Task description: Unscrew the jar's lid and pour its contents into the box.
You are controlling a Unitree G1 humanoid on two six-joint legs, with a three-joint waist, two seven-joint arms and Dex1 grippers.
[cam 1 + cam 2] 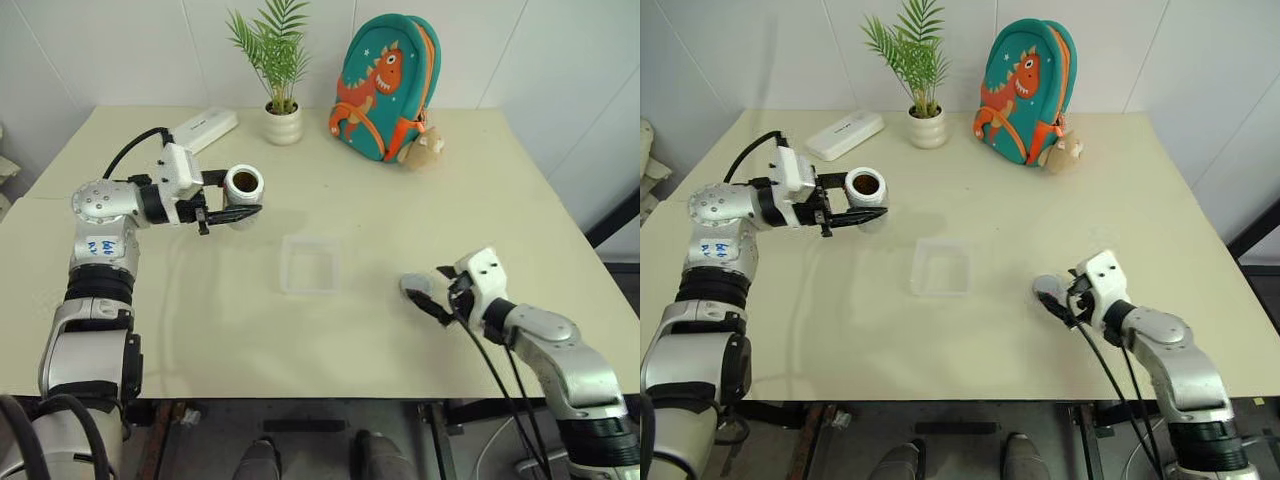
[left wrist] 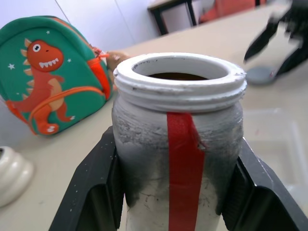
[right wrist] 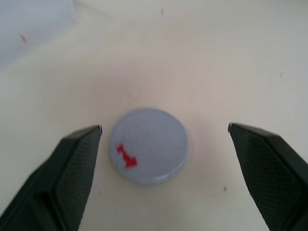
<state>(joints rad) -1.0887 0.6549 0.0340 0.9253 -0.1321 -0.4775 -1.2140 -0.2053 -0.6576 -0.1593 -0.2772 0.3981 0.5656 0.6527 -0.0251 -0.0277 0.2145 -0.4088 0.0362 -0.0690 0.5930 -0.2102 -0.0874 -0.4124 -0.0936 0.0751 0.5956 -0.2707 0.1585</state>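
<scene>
Grey lid flat on table beside box; my right gripper gapes around it | left gripper clamps uncapped jar beyond box

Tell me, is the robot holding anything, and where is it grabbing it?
Yes. The left gripper clamps the open jar around its body, below the rim. The right gripper holds nothing; its fingers stand open around the lid lying on the table.

Bare counter all round the box, open from every side. Lid lies flat well right of it, between the spread fingers of the right gripper. Plant pot, backpack and white case crowd the far edge.
</scene>
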